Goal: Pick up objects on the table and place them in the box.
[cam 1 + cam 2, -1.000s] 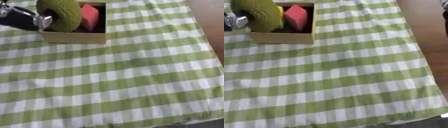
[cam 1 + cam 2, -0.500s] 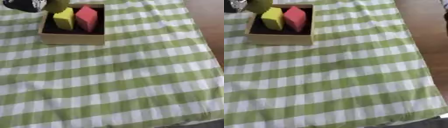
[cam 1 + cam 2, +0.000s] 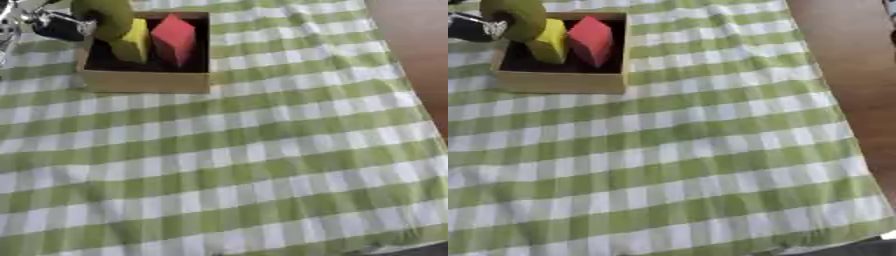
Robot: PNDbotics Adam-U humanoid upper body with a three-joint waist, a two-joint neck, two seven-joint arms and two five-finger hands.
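A shallow cardboard box (image 3: 144, 82) stands at the upper left of the green-and-white checked cloth. Inside it a yellow block (image 3: 133, 42) lies on the left and a red block (image 3: 173, 37) leans beside it on the right. An olive-green rounded object (image 3: 105, 17) hangs over the box's back left corner, partly covering the yellow block. My left hand (image 3: 57, 25), black with silver parts, comes in from the upper left and holds that object; its fingers are mostly hidden behind it. A sliver of the right hand shows at the upper right edge.
The checked cloth (image 3: 262, 165) covers the table from the box to the near edge. Bare brown tabletop (image 3: 850, 60) runs along the right side, past the cloth's edge.
The olive-green object, which hung low over the box's left half and hid the yellow block, has moved with my left hand toward the back left corner. The yellow block now shows.
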